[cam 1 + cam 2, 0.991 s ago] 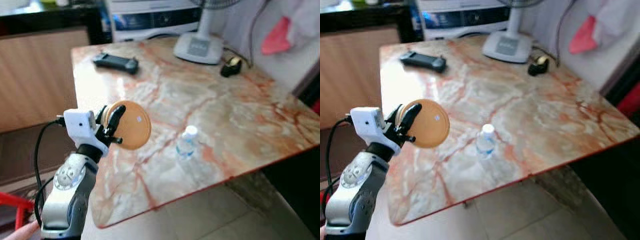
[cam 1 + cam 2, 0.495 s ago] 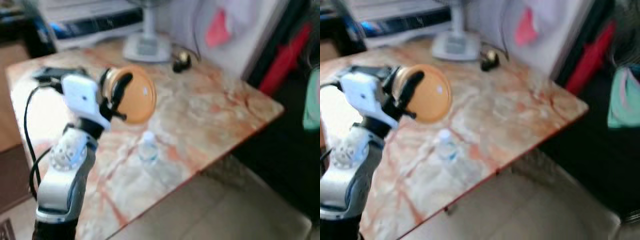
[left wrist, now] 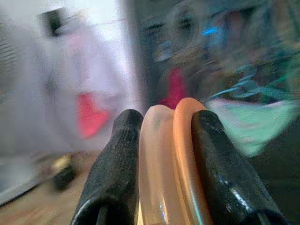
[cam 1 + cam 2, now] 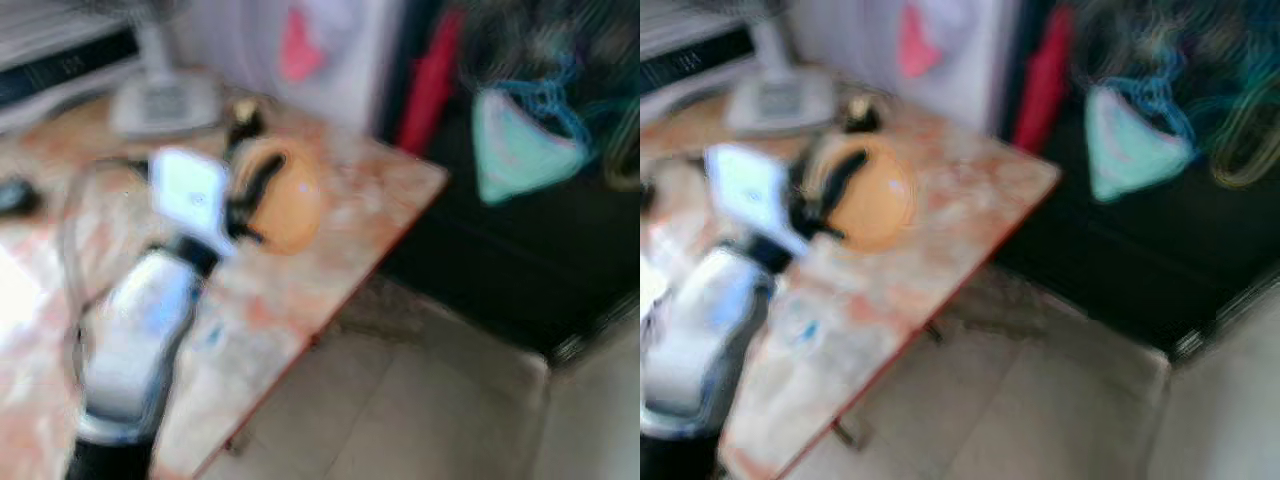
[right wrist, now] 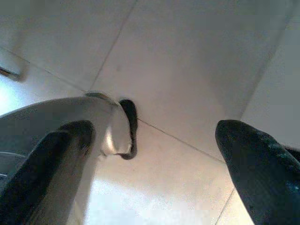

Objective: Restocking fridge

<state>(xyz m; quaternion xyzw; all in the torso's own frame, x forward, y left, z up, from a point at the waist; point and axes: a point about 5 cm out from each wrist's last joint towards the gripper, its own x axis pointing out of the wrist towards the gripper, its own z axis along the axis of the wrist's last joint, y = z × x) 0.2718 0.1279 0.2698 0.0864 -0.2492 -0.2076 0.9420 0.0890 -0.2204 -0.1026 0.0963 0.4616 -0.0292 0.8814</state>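
Over the near edge of the marble table (image 4: 350, 215) your left gripper (image 3: 161, 164) is clamped on an orange container (image 4: 285, 195), one black finger on each side of it. A blurred bottle (image 4: 805, 330) stands below the arm. Your right gripper (image 5: 150, 154) hangs spread wide above floor tiles (image 5: 187, 70), holding nothing.

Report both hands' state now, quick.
Left hand: closed on the orange round container.
Right hand: open, holding nothing, above the floor.
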